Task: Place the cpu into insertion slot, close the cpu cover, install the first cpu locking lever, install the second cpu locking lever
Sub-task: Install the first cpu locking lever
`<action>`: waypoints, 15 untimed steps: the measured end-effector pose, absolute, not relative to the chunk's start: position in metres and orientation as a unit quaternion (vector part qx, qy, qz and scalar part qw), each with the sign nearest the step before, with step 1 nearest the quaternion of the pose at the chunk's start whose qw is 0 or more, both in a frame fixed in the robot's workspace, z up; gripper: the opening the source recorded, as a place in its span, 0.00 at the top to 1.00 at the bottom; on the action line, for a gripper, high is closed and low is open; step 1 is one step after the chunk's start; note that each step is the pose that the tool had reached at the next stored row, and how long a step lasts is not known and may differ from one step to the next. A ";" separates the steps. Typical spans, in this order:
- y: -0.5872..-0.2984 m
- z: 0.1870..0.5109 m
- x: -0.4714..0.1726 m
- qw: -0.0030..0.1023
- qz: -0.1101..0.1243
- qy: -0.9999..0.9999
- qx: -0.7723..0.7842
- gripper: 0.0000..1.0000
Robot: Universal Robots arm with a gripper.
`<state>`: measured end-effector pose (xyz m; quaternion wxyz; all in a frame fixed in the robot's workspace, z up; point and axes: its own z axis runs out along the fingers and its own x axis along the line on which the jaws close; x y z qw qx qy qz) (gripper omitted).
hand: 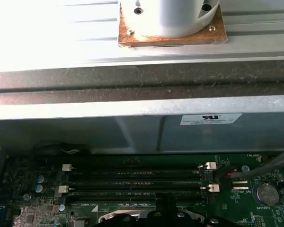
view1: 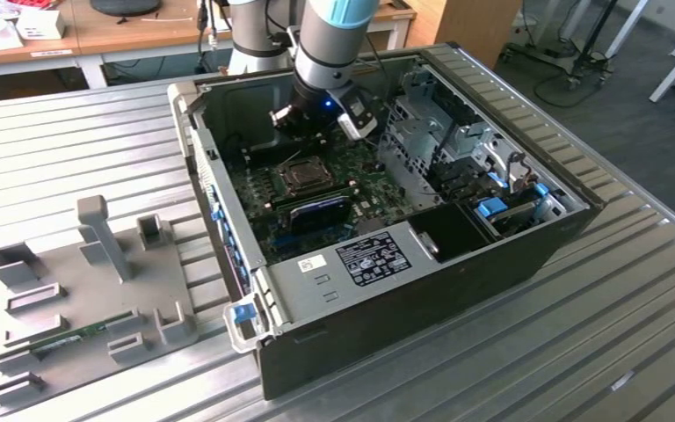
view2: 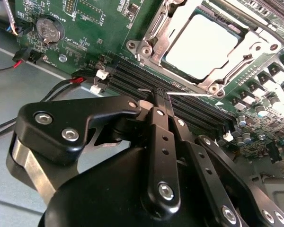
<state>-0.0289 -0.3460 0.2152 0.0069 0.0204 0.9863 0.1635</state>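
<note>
With black gripper (view2: 154, 93) jaws clenched beside the thin silvery wire locking lever (view2: 191, 94), and the flat silvery-grey cpu (view2: 201, 45) seated in the metal-rimmed insertion slot (view2: 142, 47) under the lowered silvery-frame cpu cover (view2: 250, 49), best to press that lever down steadily, clear of black memory slots (view2: 128, 75).
</note>
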 end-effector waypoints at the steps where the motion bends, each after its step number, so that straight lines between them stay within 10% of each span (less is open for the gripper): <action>1: -0.346 0.215 -0.030 0.007 0.163 0.986 0.020 0.89; 15: -0.345 0.215 -0.037 0.012 0.163 0.986 0.020 0.89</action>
